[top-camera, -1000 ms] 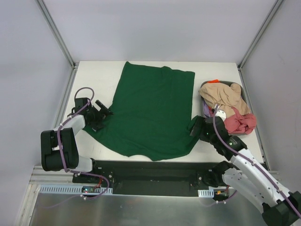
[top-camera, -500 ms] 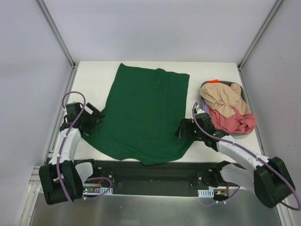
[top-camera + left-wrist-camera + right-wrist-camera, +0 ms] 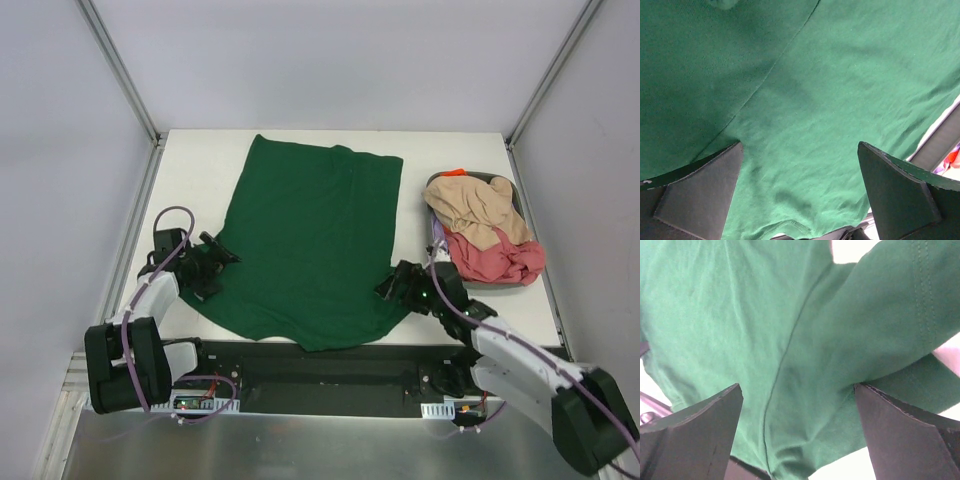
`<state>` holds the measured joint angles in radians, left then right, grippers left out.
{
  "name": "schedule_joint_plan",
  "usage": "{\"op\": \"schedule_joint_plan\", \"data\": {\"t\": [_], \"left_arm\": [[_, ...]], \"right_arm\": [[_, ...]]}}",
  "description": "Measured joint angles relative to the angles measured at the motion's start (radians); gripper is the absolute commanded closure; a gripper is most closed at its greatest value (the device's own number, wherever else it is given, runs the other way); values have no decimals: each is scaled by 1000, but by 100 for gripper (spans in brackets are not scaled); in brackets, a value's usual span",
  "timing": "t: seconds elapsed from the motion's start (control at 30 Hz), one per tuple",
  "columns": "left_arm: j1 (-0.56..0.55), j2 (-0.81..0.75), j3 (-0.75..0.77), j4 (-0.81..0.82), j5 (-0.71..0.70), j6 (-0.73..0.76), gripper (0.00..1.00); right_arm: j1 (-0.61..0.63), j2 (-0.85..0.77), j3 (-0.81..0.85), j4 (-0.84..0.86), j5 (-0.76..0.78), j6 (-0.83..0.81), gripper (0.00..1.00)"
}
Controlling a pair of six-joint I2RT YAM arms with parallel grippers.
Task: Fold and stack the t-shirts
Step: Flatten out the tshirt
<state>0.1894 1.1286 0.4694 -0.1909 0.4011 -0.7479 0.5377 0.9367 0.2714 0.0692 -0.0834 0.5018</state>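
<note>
Green t-shirt (image 3: 310, 240): spread flat across the middle of the surface (image 3: 195, 170), not yet folded, its sleeves toward 6 o'clock.
Other t-shirts: the beige t-shirt (image 3: 475, 205) and the pink-red t-shirt (image 3: 505, 262) lie crumpled together in a dark tray (image 3: 512, 203) at 3 o'clock, apart from the green one.
Left fingers (image 3: 695, 195): spread wide and holding nothing, over the sleeve at the shirt's 8 o'clock edge.
Right fingers (image 3: 905, 435): spread wide and empty, over the sleeve at the shirt's 4 o'clock edge, where the cloth is doubled on itself.
Risk, uneven pinch: if one side closes on a single layer and the other on the doubled sleeve, the fold will probably come out skewed.
Risk, dragging: a grip taken too shallow could slip, so the shirt slides toward the near edge instead of folding.
Risk, pile: the right arm works just beside the tray and could snag the crumpled cloth.
Hard to tell: whether either pair of fingers touches the cloth or hangs just above it.
Hidden: the collar and what lies lower in the pile; only an orange scrap (image 3: 458, 172) shows at its 12 o'clock side and a bit of purple cloth at its 9 o'clock side.
</note>
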Motion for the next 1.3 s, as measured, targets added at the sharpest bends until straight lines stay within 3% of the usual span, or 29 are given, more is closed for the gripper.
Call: {"op": "schedule_joint_plan", "data": {"t": [0.3,0.43,0.53,0.73,0.93,1.1,1.3], "left_arm": [[0,125,40,61,39,-3,1],[0,172,68,72,48,-5,1],[0,198,88,74,50,-4,1],[0,219,116,62,14,-4,1],[1,174,123,13,-111,6,1],[3,153,123,-18,-198,26,1],[17,178,146,-36,-206,32,1]], "right_arm": [[3,-575,-155,-341,8,253,4],[4,-693,-113,-529,17,294,4],[5,-691,-76,-657,36,280,4],[6,-489,71,-724,40,153,4],[8,-209,233,-575,3,-25,4],[8,167,512,-456,-3,-198,4],[-7,683,903,-369,19,-353,4]]}}
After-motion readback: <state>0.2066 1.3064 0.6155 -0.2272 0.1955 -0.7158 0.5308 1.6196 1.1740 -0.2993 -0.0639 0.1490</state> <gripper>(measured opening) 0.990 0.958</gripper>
